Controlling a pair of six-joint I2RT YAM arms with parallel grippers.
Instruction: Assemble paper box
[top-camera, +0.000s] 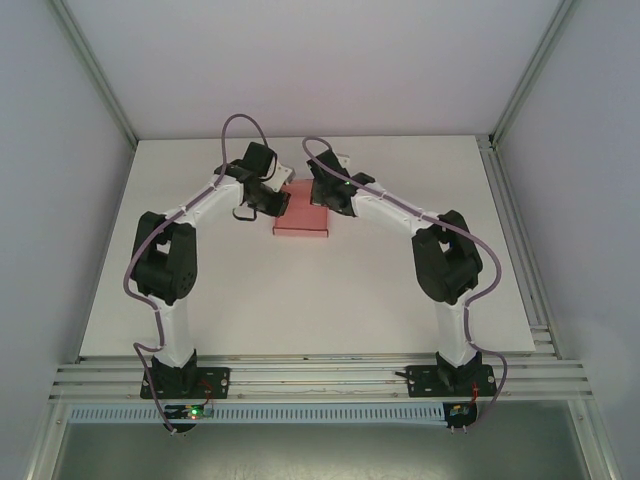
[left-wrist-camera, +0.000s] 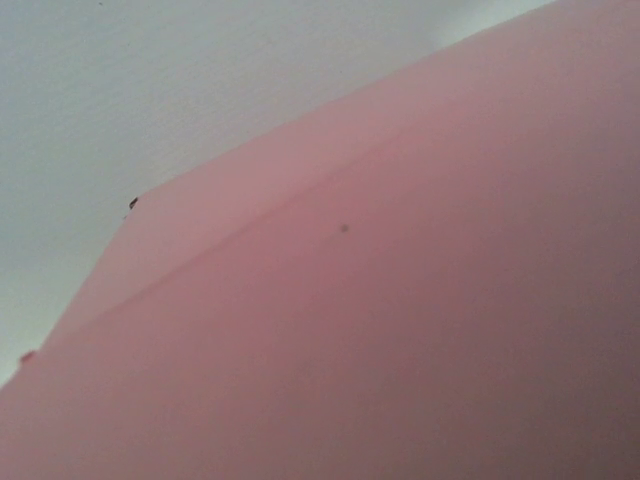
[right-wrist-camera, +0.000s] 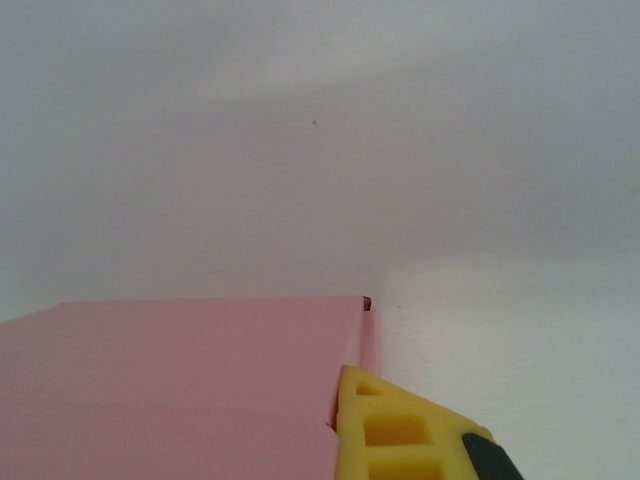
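The pink paper box (top-camera: 302, 215) lies folded on the white table (top-camera: 400, 300) between my two arms. My left gripper (top-camera: 272, 200) is at the box's left edge. In the left wrist view the pink card (left-wrist-camera: 380, 300), with one crease line, lies so close that it hides the fingers. My right gripper (top-camera: 322, 190) is at the box's far right corner. In the right wrist view one yellow finger (right-wrist-camera: 400, 430) presses against the narrow side wall of the box (right-wrist-camera: 180, 390), its tip low in the view's middle; the other finger is hidden behind the card.
The white table is walled by grey panels at the back and both sides. An aluminium rail (top-camera: 320, 378) runs along the near edge with both arm bases bolted to it.
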